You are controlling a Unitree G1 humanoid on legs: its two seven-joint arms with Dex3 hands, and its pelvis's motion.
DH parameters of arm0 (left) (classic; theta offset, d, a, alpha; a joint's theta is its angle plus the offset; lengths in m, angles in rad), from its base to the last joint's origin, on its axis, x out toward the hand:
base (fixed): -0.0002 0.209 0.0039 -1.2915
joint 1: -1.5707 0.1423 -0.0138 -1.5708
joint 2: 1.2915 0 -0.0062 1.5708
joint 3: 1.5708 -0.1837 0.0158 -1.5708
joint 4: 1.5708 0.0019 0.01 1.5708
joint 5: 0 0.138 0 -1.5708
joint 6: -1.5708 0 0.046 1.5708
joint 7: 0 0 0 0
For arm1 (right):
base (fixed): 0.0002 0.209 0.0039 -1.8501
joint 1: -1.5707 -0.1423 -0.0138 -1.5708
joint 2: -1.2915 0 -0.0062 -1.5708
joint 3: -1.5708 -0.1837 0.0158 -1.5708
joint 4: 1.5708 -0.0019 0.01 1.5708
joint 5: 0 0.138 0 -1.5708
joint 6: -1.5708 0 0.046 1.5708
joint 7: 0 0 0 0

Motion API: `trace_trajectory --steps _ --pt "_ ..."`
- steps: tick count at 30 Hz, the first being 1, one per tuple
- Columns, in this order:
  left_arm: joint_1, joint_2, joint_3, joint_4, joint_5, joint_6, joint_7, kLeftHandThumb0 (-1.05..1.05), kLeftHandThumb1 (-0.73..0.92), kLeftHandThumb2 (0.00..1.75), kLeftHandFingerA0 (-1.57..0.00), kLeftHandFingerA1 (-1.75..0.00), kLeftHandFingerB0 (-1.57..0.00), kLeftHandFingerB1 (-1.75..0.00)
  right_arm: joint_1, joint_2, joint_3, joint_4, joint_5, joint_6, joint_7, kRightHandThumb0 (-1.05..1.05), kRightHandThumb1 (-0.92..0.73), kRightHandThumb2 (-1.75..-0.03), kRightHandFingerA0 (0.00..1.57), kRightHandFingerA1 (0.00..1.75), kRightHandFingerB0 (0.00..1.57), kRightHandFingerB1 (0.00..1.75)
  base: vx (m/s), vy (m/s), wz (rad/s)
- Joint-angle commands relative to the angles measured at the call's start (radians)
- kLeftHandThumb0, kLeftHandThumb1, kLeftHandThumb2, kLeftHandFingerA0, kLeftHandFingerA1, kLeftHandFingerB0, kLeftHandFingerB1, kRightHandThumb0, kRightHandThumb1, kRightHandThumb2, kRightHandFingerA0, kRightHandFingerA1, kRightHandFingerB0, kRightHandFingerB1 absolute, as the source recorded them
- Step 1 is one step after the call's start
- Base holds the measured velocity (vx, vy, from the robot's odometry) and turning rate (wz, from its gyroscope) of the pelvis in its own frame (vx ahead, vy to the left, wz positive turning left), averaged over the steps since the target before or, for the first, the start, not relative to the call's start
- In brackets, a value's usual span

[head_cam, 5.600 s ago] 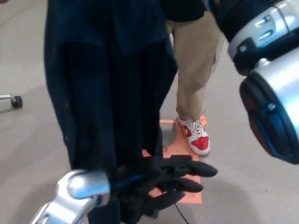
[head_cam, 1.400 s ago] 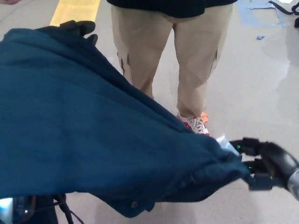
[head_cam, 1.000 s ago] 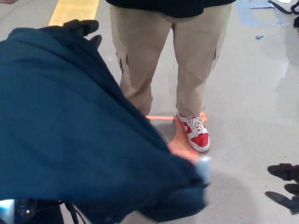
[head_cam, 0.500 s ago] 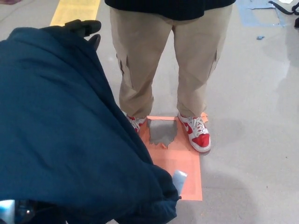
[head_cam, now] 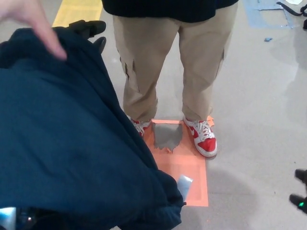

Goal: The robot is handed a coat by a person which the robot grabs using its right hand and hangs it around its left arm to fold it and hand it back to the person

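I've got the dark blue fabric coat (head_cam: 72,134) draped over my left arm. My black left hand (head_cam: 88,29) pokes past its top edge, fingers loose and gripping nothing. My black right hand (head_cam: 301,189) barely clips the frame's right edge so I can't tell its state, with bare grey floor (head_cam: 249,191) between it and the hem.

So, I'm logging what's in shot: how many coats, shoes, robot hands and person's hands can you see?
Coat: 1
Shoes: 2, the other partly hidden
Robot hands: 2, left hand, right hand
Person's hand: 1
Total: 6
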Motion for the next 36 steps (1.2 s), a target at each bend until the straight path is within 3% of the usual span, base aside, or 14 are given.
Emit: trace_trajectory --steps 1,2,3,4,5,7,8,25,26,27,28,31,32,36 --pt "0.036 -0.008 0.008 -0.126 -0.062 -0.022 -0.081 -0.84 0.71 0.78 -0.1 -0.25 -0.1 -0.25 0.091 0.053 0.13 0.087 -0.178 -0.206 -0.358 -0.7 -0.92 -0.69 0.11 0.26 0.1 0.24 0.0 0.0 0.0" --pt "0.035 -0.011 0.006 -0.135 -0.061 -0.023 -0.082 -0.84 0.72 0.79 -0.1 -0.26 -0.1 -0.25 0.09 0.049 0.135 0.091 -0.174 -0.213 -0.353 -0.76 -0.77 -1.05 0.08 0.32 0.08 0.29 0.0 0.0 0.0" --pt "0.033 -0.012 0.005 -0.137 -0.06 -0.029 -0.083 -0.85 0.72 0.8 -0.11 -0.27 -0.09 -0.24 0.09 0.047 0.144 0.094 -0.18 -0.22 -0.355 -0.68 -0.92 -0.7 0.1 0.26 0.1 0.24 0.0 0.0 0.0" --pt "0.032 -0.012 0.004 -0.141 -0.059 -0.028 -0.084 -0.84 0.72 0.77 -0.11 -0.27 -0.1 -0.25 0.089 0.045 0.154 0.097 -0.186 -0.219 -0.356 -0.77 -0.77 -1.06 0.08 0.33 0.08 0.3 0.0 0.0 0.0" --pt "0.033 -0.013 0.006 -0.152 -0.062 -0.013 -0.083 -0.85 0.72 0.78 -0.11 -0.27 -0.1 -0.25 0.087 0.042 0.169 0.1 -0.191 -0.215 -0.35 -0.78 -0.79 -1.07 0.07 0.29 0.07 0.26 0.0 0.0 0.0" --pt "0.036 -0.014 0.007 -0.166 -0.063 0.004 -0.082 -0.8 0.84 0.67 -0.11 -0.24 -0.11 -0.23 0.086 0.039 0.183 0.105 -0.191 -0.215 -0.34 -0.8 -0.8 -1.08 0.07 0.25 0.07 0.23 0.0 0.0 0.0" --pt "0.04 -0.015 0.007 -0.178 -0.064 0.011 -0.081 -0.84 0.72 0.77 -0.1 -0.26 -0.1 -0.26 0.086 0.036 0.184 0.11 -0.186 -0.219 -0.334 -0.8 -0.8 -1.07 0.06 0.25 0.07 0.24 0.0 0.0 0.0" --pt "0.052 -0.008 -0.009 -0.206 -0.067 0.023 -0.083 -0.81 0.73 0.79 -0.1 -0.26 -0.09 -0.24 0.075 0.03 0.2 0.145 -0.182 -0.246 -0.332 -0.8 -0.81 -1.08 0.07 0.26 0.07 0.22 0.0 0.0 0.0" --pt "0.054 -0.008 -0.009 -0.207 -0.068 0.02 -0.086 -0.76 0.86 0.68 -0.11 -0.25 -0.1 -0.23 0.075 0.029 0.204 0.146 -0.186 -0.245 -0.334 -0.78 -0.8 -1.09 0.06 0.3 0.06 0.23 0.0 0.0 0.0" --pt "0.057 -0.008 -0.009 -0.209 -0.071 0.016 -0.089 -0.76 0.86 0.68 -0.11 -0.25 -0.1 -0.23 0.075 0.028 0.209 0.147 -0.193 -0.244 -0.337 -0.78 -0.8 -1.09 0.06 0.3 0.06 0.23 0.0 0.0 0.0" --pt "0.059 -0.006 -0.012 -0.21 -0.068 0.012 -0.09 -0.81 0.74 0.81 -0.1 -0.28 -0.07 -0.23 0.074 0.028 0.205 0.148 -0.19 -0.243 -0.333 -0.79 -0.8 -1.07 0.06 0.27 0.06 0.21 0.0 0.0 0.0" --pt "0.061 -0.001 -0.02 -0.214 -0.064 0.008 -0.093 -0.83 0.73 0.83 -0.09 -0.27 -0.06 -0.22 0.07 0.028 0.204 0.145 -0.191 -0.238 -0.329 -0.76 -0.79 -1.08 0.06 0.28 0.06 0.24 0.0 0.0 0.0" --pt "0.062 0.001 -0.023 -0.216 -0.062 0.009 -0.093 -0.86 0.74 1.05 -0.09 -0.29 -0.09 -0.24 0.068 0.027 0.209 0.146 -0.197 -0.239 -0.329 -0.76 -0.8 -1.08 0.06 0.3 0.07 0.25 0.0 0.0 0.0" --pt "0.068 0.001 -0.026 -0.211 -0.066 -0.004 -0.09 -0.87 0.73 1.05 -0.09 -0.28 -0.09 -0.21 0.063 0.027 0.213 0.149 -0.206 -0.231 -0.336 -0.78 -0.8 -1.09 0.07 0.31 0.07 0.25 0.0 0.0 0.0"
